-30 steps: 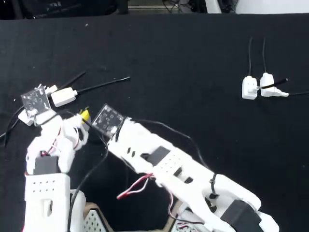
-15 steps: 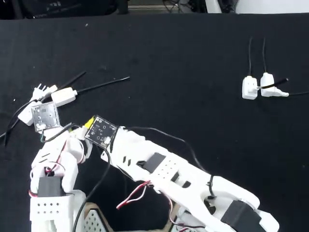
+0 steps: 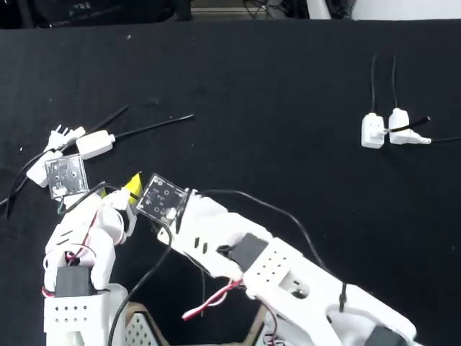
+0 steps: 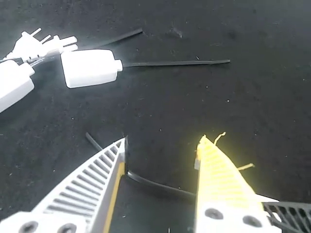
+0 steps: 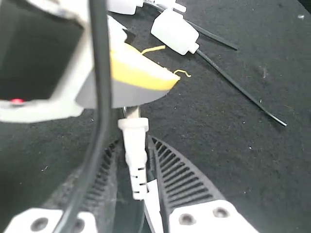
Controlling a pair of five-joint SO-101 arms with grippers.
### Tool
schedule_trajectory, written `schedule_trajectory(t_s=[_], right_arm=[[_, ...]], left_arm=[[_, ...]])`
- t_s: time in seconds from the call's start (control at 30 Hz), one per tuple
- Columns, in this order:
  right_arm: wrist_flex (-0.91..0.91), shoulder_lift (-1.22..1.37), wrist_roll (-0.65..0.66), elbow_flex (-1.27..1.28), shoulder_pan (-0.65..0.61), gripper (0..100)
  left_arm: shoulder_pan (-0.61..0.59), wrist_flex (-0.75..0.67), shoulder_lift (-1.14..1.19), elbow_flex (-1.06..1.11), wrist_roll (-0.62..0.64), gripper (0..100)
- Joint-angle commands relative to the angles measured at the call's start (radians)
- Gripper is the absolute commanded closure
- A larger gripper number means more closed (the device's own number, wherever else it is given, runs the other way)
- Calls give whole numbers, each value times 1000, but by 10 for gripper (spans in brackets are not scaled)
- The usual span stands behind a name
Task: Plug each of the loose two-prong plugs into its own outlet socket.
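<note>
Overhead view of the table (image 3: 288, 72); two close wrist views, same socket (image 4: 90, 68)

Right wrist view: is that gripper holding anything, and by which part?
Yes. The right gripper is shut on a white two-prong plug, clamped on its ribbed rear section, with the head sticking out past the fingertips.

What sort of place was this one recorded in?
Probably a lab or workshop test bench rather than a home: a table draped in black cloth, white robot arms, left and right, with exposed wiring, and outlet sockets and plugs on short loose cords.
</note>
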Motion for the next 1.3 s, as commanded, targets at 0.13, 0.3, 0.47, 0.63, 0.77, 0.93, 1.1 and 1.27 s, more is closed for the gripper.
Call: schedule_trajectory(t_s=[0.13, 0.3, 0.47, 0.63, 0.77, 0.93, 1.1, 1.27], right_arm=[[-5, -180, -11, 25, -12, 988], [-5, -243, -52, 53, -14, 988], [-3, -245, -61, 54, -11, 988], [0, -242, -63, 71, -11, 988], [55, -191, -63, 35, -9, 988], [115, -50, -69, -62, 28, 988], [178, 62, -103, -148, 87, 988], [427, 93, -166, -302, 147, 988]], left_arm=[[5, 12, 9, 4, -11, 766], [5, 12, 9, 4, -11, 766], [5, 12, 9, 4, -11, 766], [-13, 8, 2, 1, -5, 766], [-39, -12, 6, -7, -2, 766], [-42, -28, 9, -15, 0, 766], [-96, -20, 11, -64, 0, 766], [-110, -20, 78, -68, -6, 766]])
